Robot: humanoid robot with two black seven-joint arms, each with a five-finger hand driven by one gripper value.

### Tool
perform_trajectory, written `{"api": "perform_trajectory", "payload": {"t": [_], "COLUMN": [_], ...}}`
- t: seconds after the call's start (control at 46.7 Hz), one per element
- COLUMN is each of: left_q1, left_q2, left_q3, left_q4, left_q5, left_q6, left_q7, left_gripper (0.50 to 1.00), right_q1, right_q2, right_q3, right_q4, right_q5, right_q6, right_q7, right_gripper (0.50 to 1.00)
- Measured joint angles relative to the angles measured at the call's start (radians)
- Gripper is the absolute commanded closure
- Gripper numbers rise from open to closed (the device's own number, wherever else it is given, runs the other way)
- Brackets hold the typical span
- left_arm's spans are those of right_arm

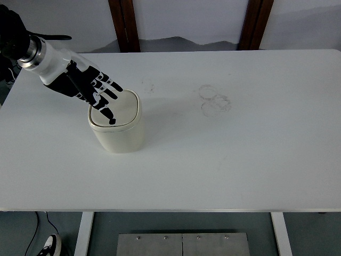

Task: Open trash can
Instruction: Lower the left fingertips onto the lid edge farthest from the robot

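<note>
- The trash can (118, 130) stands on the desk (224, 160), in its left half and rather toward the far edge. It is a small cream can with rounded corners, and its lid (125, 109) looks closed.
- My left hand (96, 93) comes in from the far left corner and lies over the left part of the lid. The fingers (106, 113) are stretched flat and a little spread, and they hold nothing.
- I cannot tell if the fingertips press on the lid or only hover just above it.
- I judge this is a push lid, so the step in hand is to press down on it. I would push straight down with flat fingers, slowly, and close to the middle of the lid.
- The can is light by its look. A push from the side could tip it or make it slide toward the near edge.
- The right hand is not in view.
- Around the can the desk carries only some faint ring marks (214, 100), well apart to the right. Nothing stands in the way of my hand.
- Behind the far edge I see two dark wooden posts (123, 24), and under the near left corner a shoe (50, 245) on the floor.
</note>
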Motion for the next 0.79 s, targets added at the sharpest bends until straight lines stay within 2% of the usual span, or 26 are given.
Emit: {"api": "perform_trajectory", "payload": {"t": [0.792], "left_q1": [0.080], "left_q2": [-0.010], "left_q3": [0.003], "left_q4": [0.039], "left_q5": [0.000], "left_q6": [0.000], "left_q7": [-0.029], "left_gripper": [0.500], "right_q1": [0.000], "right_q2": [0.000], "right_q3": [0.000], "right_q4": [0.001], "right_q5": [0.000], "right_q6": [0.000], "right_q7": [0.000], "right_gripper": [0.505]}}
